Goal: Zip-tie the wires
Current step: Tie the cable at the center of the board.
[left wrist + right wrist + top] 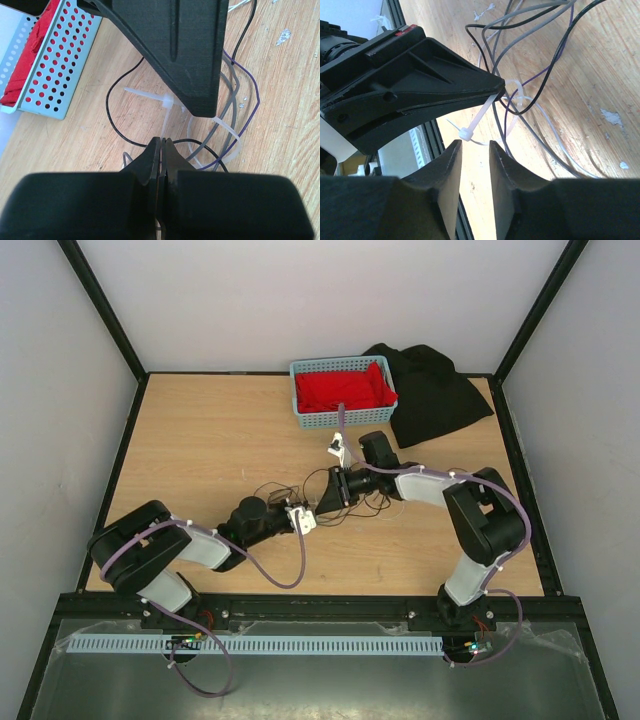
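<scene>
**Left:** the left gripper (161, 146) has its jaws pressed together and clamped on the strap of the zip tie (164, 120), just short of the head.

**Centre:** the zip tie lies low over the table (200, 440). It appears looped around several of the wires (107, 105), with its thin tip seeming to pass through the head. The strap is probably light, springy and slick, while the wires are limp and likely to slide out of a slack loop. The best hold is probably on the tip, close beside the head, pulling straight away from it.

**Right:** the right gripper (474, 146) has its jaws apart and holds nothing. The head sits just in front of the gap.
</scene>
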Controlling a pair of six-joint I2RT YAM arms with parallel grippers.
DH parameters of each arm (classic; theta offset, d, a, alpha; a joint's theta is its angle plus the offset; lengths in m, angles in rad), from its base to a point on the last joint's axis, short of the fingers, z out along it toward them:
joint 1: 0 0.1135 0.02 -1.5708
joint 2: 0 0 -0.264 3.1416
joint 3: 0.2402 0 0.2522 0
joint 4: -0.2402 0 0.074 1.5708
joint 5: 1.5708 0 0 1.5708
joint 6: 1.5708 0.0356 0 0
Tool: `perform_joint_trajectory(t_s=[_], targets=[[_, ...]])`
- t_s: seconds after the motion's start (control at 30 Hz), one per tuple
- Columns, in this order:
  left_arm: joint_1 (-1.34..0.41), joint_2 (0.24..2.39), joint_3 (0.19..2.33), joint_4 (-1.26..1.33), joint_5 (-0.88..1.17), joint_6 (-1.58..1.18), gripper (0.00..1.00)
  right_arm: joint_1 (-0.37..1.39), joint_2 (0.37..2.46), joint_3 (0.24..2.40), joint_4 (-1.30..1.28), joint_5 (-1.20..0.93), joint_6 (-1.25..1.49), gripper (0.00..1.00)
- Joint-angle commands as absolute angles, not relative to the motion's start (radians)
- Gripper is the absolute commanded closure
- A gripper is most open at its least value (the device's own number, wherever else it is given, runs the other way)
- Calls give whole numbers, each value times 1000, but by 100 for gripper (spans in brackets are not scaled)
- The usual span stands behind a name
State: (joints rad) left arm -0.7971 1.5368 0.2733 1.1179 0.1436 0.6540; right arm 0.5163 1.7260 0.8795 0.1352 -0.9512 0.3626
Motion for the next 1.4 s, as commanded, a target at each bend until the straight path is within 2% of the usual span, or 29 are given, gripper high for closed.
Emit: perform_joint_trajectory(t_s=[0.0, 0.77, 1.37], targets=[[-789, 1528, 273, 1168, 176, 627, 100, 511, 1690, 911, 80, -914, 318, 60], [-753, 1562, 287, 1168, 263, 533, 100, 512, 1633, 942, 111, -883, 301, 48], [-750, 1567, 291, 1168, 275, 517, 100, 512, 1670, 946, 163, -917, 333, 48]])
